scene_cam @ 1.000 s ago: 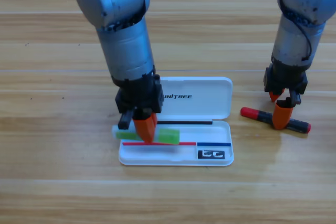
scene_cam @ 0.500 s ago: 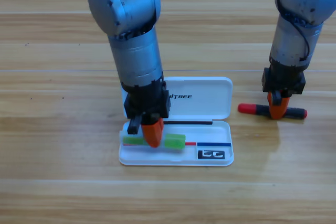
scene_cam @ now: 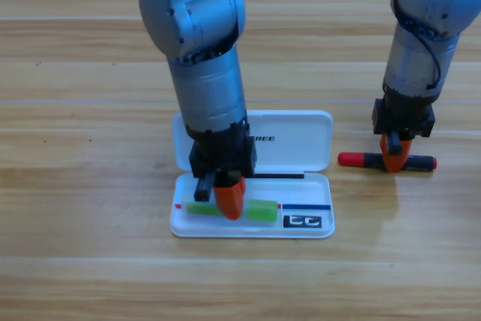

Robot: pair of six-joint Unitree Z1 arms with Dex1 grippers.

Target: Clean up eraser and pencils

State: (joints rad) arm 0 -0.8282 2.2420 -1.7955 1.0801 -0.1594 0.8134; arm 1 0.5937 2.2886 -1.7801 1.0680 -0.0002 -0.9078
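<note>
Green pencil [scene_cam: 259, 210] lies in the case [scene_cam: 301, 140], clamped by left gripper [scene_cam: 229, 199]; right gripper [scene_cam: 394, 157] clamps black pencil [scene_cam: 352, 159].

Place: a robot test bench or lab.
Surface: a bare wooden table [scene_cam: 90, 261] of long planks, filling the view to every edge.
Machines: two grey arms coming in over its top edge.
Props: a white pencil case [scene_cam: 301, 140] printed UNITREE, open near the bottom edge.

The table [scene_cam: 90, 261] is smooth, shiny wood. The white case [scene_cam: 301, 140] looks like glossy plastic. The arms look like grey metal.
</note>
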